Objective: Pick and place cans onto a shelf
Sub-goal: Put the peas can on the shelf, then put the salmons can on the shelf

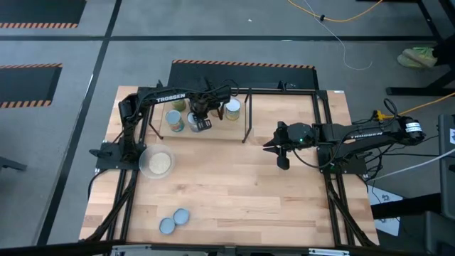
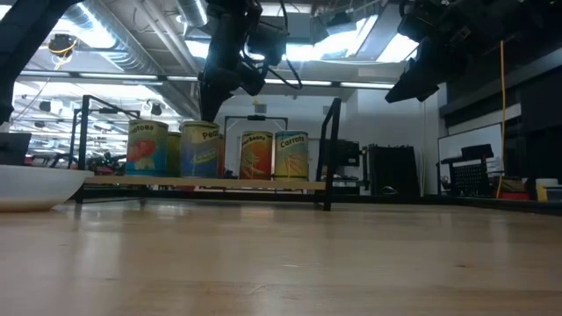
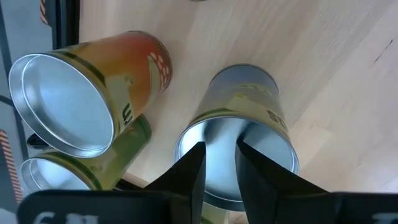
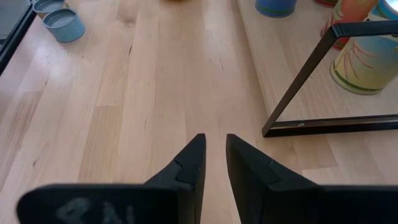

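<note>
Left gripper point(image 1: 201, 122) raised, right gripper point(image 4: 214, 155) hovering, jaws nearly closed.

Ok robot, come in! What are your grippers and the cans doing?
Left gripper over the shelf, above a can, nothing held. Right gripper waiting above bare table, empty. Two cans waiting near the front edge. Nothing blocking.

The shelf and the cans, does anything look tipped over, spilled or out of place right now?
Nothing stands out. The cans on the shelf stand upright in the low view, none tipped. Two cans still sit upright near the table's front edge, and the pale dish rests flat beside the left arm's base. No spill shows.
</note>
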Robot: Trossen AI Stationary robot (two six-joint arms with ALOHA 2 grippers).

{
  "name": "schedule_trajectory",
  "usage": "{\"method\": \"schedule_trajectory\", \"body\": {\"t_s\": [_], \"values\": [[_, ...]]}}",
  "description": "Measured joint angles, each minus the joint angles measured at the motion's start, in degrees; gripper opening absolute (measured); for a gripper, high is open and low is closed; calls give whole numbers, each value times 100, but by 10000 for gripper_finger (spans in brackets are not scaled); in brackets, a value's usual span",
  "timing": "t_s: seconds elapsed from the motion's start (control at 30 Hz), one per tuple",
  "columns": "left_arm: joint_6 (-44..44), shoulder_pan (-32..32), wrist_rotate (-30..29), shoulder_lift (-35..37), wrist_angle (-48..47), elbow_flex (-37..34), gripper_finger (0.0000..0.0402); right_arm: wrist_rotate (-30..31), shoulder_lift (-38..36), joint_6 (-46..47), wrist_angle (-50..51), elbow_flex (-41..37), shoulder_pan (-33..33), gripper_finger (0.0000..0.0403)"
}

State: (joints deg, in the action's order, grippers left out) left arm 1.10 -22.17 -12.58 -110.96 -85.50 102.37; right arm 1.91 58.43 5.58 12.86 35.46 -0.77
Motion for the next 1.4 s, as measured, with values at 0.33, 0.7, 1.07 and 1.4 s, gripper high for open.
{"method": "schedule_trajectory", "body": {"t_s": [0.33,0.7,1.07,1.4], "values": [[490,251,74,560,-103,-4,81,0,0,-3,-7,0,1,68],[2887,1912,1549,1544,-78,7,79,0,0,-4,-13,0,0,68],[5952,4926,301,1214,412,7,79,-4,0,-4,18,0,1,68],[8507,6152,497,318,566,4,95,-7,0,-3,20,0,1,68]]}}
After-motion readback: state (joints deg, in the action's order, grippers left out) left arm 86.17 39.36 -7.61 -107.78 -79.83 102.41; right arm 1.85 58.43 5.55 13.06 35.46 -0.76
